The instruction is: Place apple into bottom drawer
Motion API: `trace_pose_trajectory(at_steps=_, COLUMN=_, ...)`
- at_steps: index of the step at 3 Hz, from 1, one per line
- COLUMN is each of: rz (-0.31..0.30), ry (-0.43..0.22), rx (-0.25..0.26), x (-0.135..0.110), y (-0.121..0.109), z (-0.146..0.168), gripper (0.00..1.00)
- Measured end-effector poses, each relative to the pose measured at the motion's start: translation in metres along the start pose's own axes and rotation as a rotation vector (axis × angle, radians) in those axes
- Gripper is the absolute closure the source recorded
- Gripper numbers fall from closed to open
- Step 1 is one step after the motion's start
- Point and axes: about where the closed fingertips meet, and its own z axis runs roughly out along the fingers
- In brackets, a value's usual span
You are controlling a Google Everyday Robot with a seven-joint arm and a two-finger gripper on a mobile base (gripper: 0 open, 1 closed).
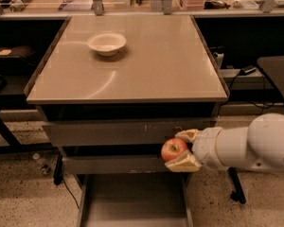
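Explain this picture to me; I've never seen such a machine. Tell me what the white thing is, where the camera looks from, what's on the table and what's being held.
The white tube coming in from the right is a robot arm. It ends in a gripper, a two-finger clamp, which is shut on the apple in front of the closed upper drawer fronts. The one camera looks down on the cabinet from its front; where it is mounted isn't known. A white bowl sits on the tan table top, toward the back left. The bottom drawer is pulled open, lower than the apple.
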Motion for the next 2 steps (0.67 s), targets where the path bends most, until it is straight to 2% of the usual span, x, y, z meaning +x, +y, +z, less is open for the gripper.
trace_pose_trajectory(at_steps=1, rz=0.009, ry=0.026, rx=-0.002, x=0.041, y=0.027, z=0.054, gripper=1.0)
trace_pose_trajectory(at_steps=2, rz=0.01, ry=0.033, rx=0.007, x=0.077, y=0.036, z=0.105, gripper=1.0)
